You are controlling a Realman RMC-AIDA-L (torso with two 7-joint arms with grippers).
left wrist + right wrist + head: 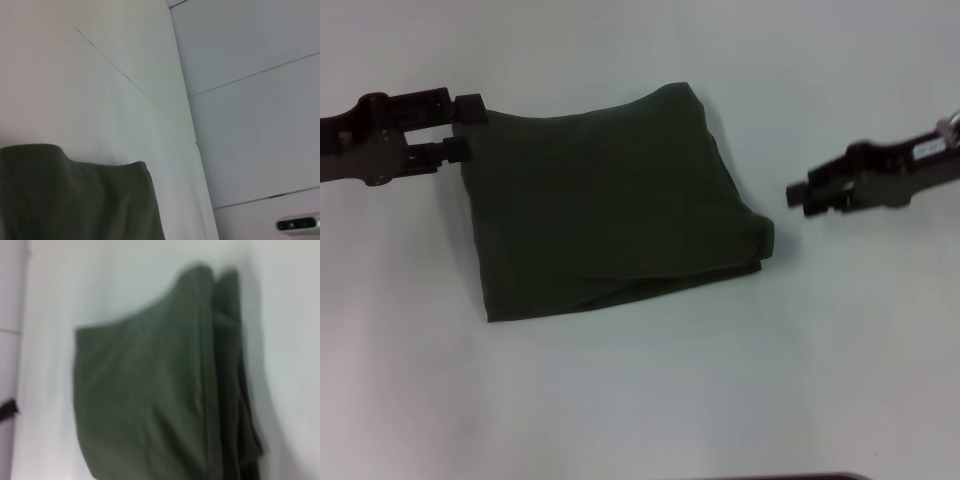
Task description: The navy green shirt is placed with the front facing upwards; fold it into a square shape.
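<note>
The navy green shirt (610, 205) lies folded into a rough square in the middle of the white table, plain side up, with no lettering showing. Its layered edges stack along the right side (230, 390). My left gripper (465, 128) is open at the shirt's far left corner, one finger by the far edge and the other by the left edge. In the left wrist view only a corner of the shirt (75, 200) shows, not the fingers. My right gripper (802, 198) hovers to the right of the shirt, a short gap away from its right edge, holding nothing.
White table (640, 400) surface surrounds the shirt on all sides. The left wrist view shows the table's edge with a white paneled wall (250, 125) beyond it. A dark object edge (800, 477) peeks in at the near border of the head view.
</note>
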